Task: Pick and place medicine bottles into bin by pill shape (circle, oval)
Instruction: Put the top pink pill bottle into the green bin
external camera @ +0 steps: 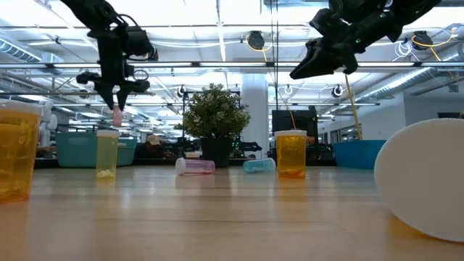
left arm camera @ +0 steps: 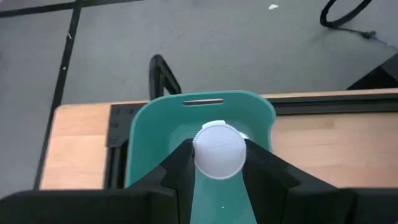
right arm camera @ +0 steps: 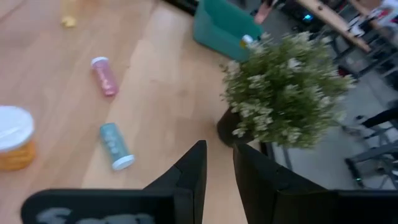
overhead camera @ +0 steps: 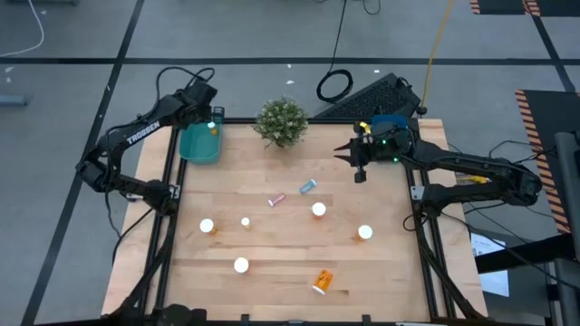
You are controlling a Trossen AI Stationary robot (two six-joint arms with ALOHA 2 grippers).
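Gripping 1 white-capped bottle (left arm camera: 218,150), left tool (left arm camera: 217,163) (above teal bin (left arm camera: 143,134)).

A robotics lab in a large open industrial hall.

The low view looks across a butcher-block wooden table (external camera: 217,210) into a deep room of ceiling strip lights (external camera: 217,22), overhead pipes and a white column (external camera: 255,109) (more benches and equipment stand far back). From above, the table sits in a black metal frame (overhead camera: 169,231) on a grey floor (overhead camera: 72,91) marked with dark tape lines, with loose cables (overhead camera: 333,84) and hazard-striped edging (overhead camera: 535,113) nearby.
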